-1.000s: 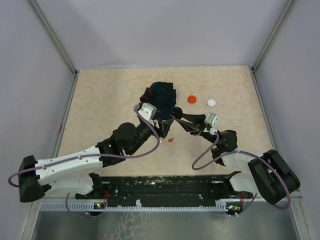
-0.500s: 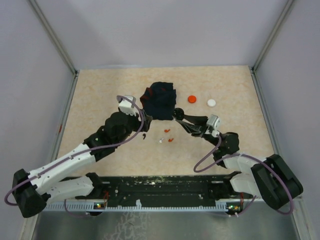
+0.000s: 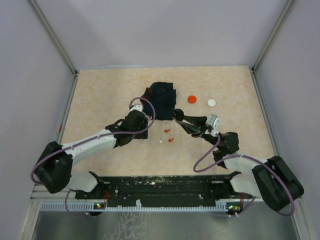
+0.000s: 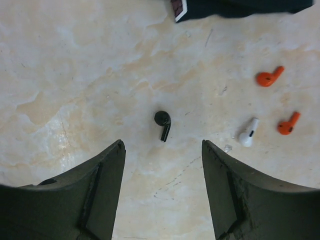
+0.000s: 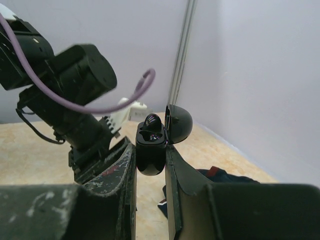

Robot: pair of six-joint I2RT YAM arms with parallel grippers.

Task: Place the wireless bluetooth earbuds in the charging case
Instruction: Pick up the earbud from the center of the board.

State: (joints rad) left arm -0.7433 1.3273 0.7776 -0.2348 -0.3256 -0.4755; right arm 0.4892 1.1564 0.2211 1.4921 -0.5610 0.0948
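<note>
My right gripper (image 5: 151,150) is shut on the black charging case (image 5: 150,159) and holds it up above the table, lid (image 5: 178,124) open. A black earbud (image 5: 152,121) sits in one slot. In the top view the right gripper (image 3: 178,116) is beside the dark cloth (image 3: 161,97). My left gripper (image 4: 162,145) is open and empty, pointing down over the table. A black earbud (image 4: 163,124) lies just ahead of its fingertips. A white earbud (image 4: 248,134) and two red earbuds (image 4: 269,77) (image 4: 288,125) lie to its right. In the top view the left gripper (image 3: 141,129) is left of them.
The dark navy cloth with red trim (image 4: 240,7) lies heaped behind the earbuds. A red disc (image 3: 192,99) and a white disc (image 3: 211,102) lie to its right. Metal frame posts and white walls bound the table.
My left gripper has left the case, swung left, then come back low over the black earbud. The white and a second red earbud are uncovered. The right gripper hardly moved.
</note>
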